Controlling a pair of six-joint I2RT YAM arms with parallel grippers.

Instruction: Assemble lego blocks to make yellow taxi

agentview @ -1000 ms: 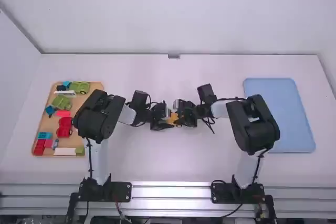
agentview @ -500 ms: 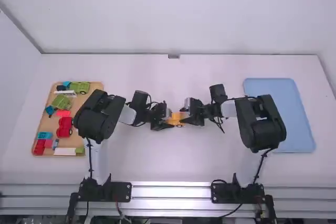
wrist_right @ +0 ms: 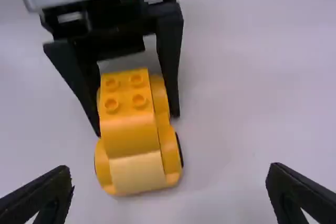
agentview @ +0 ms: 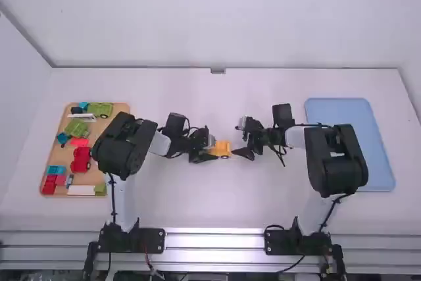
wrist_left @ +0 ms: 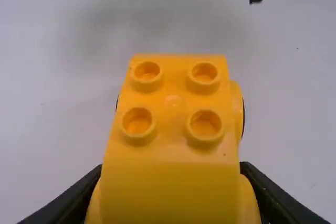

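White table (agentview: 197,208), centre: the yellow taxi (wrist_right: 130,136) appears largely assembled, blocks joined over its base (wrist_right: 169,153); a roof piece for the bare studs (wrist_left: 205,125) may remain. My left fingers (wrist_right: 169,72) grip its two sides; my right fingers (wrist_right: 300,188) stand wide, near but not touching it.

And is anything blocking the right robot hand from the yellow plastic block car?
Nothing visible stands between the open black right gripper and the yellow car. The black left gripper holds its far end.
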